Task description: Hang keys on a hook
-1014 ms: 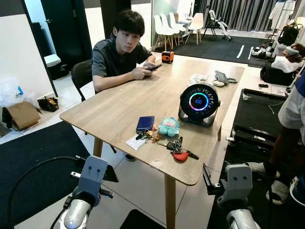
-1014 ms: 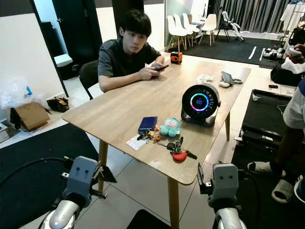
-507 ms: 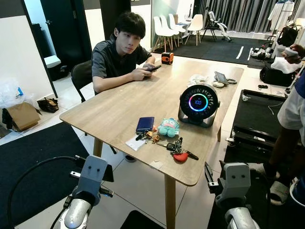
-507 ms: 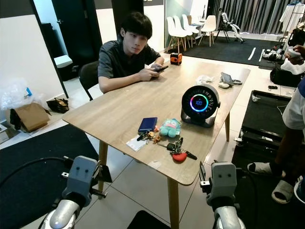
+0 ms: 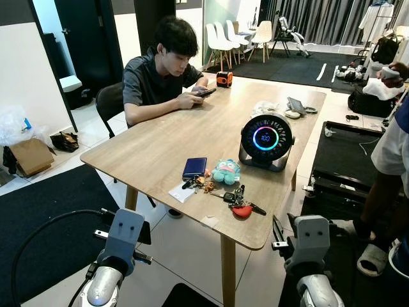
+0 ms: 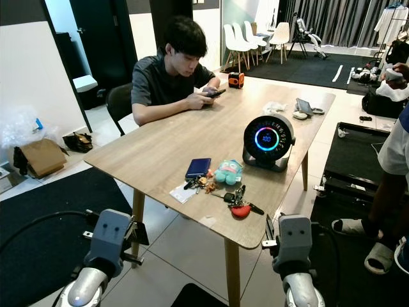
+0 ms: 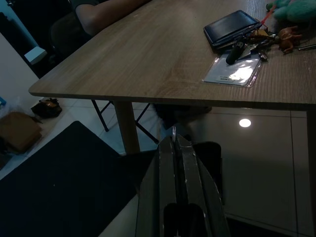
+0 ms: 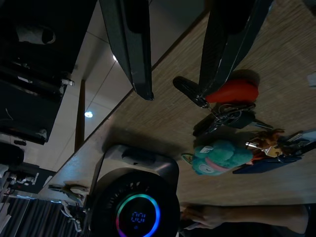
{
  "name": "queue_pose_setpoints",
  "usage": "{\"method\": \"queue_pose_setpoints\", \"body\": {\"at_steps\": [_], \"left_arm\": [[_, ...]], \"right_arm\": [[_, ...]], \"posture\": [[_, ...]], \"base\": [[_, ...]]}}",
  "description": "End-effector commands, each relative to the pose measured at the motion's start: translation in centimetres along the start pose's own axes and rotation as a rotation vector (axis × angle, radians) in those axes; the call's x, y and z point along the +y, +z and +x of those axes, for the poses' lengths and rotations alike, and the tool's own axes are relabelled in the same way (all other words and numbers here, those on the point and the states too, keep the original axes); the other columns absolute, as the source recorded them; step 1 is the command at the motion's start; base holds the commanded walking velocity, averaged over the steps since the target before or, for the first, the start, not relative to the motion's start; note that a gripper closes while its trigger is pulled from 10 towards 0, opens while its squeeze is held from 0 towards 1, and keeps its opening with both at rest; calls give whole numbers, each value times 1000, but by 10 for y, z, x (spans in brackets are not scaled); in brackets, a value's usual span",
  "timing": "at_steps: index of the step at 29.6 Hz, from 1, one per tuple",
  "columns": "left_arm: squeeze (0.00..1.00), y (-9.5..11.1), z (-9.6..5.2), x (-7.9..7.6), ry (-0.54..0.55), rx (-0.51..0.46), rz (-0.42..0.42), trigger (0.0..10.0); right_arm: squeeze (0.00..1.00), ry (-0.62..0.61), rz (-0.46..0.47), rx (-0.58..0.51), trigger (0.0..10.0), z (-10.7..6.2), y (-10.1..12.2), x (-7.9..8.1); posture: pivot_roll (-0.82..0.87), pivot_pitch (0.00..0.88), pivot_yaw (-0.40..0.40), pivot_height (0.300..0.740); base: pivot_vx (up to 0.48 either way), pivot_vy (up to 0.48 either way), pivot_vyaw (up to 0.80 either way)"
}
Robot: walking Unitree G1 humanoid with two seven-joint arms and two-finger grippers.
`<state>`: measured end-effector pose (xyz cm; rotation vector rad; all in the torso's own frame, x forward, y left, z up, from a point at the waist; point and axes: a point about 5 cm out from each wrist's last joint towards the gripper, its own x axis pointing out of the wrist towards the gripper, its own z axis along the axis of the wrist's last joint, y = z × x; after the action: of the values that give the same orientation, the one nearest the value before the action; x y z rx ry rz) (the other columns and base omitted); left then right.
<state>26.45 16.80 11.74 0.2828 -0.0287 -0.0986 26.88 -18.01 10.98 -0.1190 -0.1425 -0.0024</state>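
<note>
Keys (image 5: 239, 199) with a red tag lie in a pile near the front edge of the wooden table (image 5: 153, 147), just beside a teal plush toy (image 5: 224, 171), a blue wallet (image 5: 194, 167) and a white card (image 5: 182, 190). The right gripper (image 8: 173, 74) hangs just off the table edge, short of the keys, with its 2 fingers spread wide. The left gripper (image 7: 174, 148) waits low by the table corner, its fingers pressed together. No hook can be seen. I think the grab could go wrong: the pile is messy, so the fingers may catch the toy or drag a 2nd bunch along. A push could slide the keys off the edge. A person (image 5: 160, 70) sits close at the table too.
</note>
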Motion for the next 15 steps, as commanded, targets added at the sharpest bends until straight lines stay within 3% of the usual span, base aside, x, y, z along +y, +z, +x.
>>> {"method": "queue_pose_setpoints", "body": {"at_steps": [1, 7, 8, 12, 13, 14, 15], "left_arm": [[0, -1, 1, 0, -2, -2, 16, 10000], [0, -1, 1, -1, -2, -2, 17, 10000], [0, -1, 1, 0, -2, -2, 18, 10000], [0, -1, 1, 0, 2, -2, 20, 10000], [0, -1, 1, 1, 3, -2, 21, 10000], [0, -1, 1, 1, 4, -3, 22, 10000], [0, -1, 1, 1, 5, -4, 23, 10000]], "right_arm": [[0, 12, 4, 27, 10000, 0, -5, 4], [0, 29, 24, 28, 10000, 1, -6, 7], [1000, 35, 28, 27, 10000, 2, -6, 8], [1000, 23, 15, 25, 10000, 3, -6, 7], [635, 17, 7, 25, 10000, 3, -6, 7], [98, 22, 13, 23, 10000, 4, -6, 7], [1000, 22, 11, 23, 10000, 4, -6, 7]], "posture": [[6, 43, 38, 740], [11, 39, 35, 740], [12, 38, 35, 740], [15, 37, 36, 740], [17, 38, 36, 740], [17, 38, 36, 740], [17, 38, 37, 740]], "base": [[0, 0, 0], [0, 0, 0], [0, 0, 0], [0, 0, 0], [0, 0, 0], [0, 0, 0], [0, 0, 0]]}}
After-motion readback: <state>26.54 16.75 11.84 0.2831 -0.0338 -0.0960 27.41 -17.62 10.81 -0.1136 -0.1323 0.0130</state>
